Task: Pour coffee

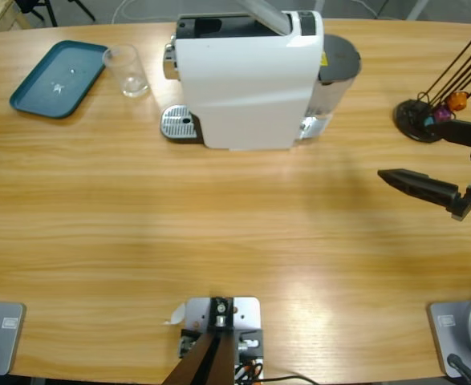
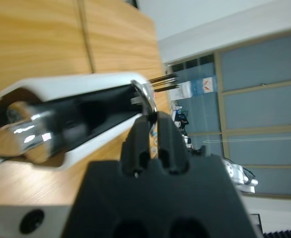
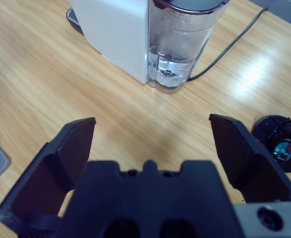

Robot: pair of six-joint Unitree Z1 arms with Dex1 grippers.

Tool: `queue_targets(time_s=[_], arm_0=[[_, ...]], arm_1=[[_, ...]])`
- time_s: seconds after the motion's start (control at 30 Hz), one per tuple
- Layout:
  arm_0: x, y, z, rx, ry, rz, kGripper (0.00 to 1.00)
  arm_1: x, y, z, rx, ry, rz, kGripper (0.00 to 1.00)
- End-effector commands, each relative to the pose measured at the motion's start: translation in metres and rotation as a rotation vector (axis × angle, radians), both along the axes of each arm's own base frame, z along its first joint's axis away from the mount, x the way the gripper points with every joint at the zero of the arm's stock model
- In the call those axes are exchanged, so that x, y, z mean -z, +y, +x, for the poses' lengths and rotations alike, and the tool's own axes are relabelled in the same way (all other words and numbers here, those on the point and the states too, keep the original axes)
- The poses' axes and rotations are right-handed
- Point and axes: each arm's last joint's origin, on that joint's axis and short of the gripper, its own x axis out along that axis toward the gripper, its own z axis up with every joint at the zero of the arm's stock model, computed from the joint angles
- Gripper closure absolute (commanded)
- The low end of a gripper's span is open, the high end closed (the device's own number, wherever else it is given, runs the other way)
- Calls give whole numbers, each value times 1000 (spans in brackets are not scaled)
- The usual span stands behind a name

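Two grippers, doing very different things right now. The left gripper (image 2: 154, 119) has its jaws pinched nearly together on the thin chrome lever (image 2: 144, 91) on top of the white coffee machine (image 1: 243, 88); its wrist view looks along the machine's top. The right gripper (image 1: 408, 148) hangs over bare tabletop (image 1: 219, 224) at the right side, jaws spread wide with nothing between them, aimed toward the machine's water tank (image 3: 177, 49).

The machine's long axis runs left-right in the high view: drip tray (image 1: 179, 124) sticking out at the left end, grey-lidded tank at the right end, with water showing in its bottom.

A clear glass (image 1: 127, 70) stands upright, mouth up, left of the machine and well apart from the drip tray, just beside a teal tray (image 1: 34, 92). Any coffee would be in that glass, but it looks empty. A black capsule stand (image 1: 416, 120) sits near the right gripper.
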Motion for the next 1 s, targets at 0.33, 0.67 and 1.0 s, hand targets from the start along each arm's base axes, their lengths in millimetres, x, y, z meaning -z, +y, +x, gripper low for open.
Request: queue_targets(time_s=[0.33, 0.67, 1.0], arm_0=[[-32, 41, -48, -170, -230, 365, 325], [-31, 87, -127, -307, -577, 851, 53], [43, 148, -195, -249, -599, 836, 18]], arm_1=[[8, -5, -6, -7, 10, -17, 0], [0, -6, 2, 110, 78, -97, 0], [-25, -33, 25, 465, 118, -49, 14]])
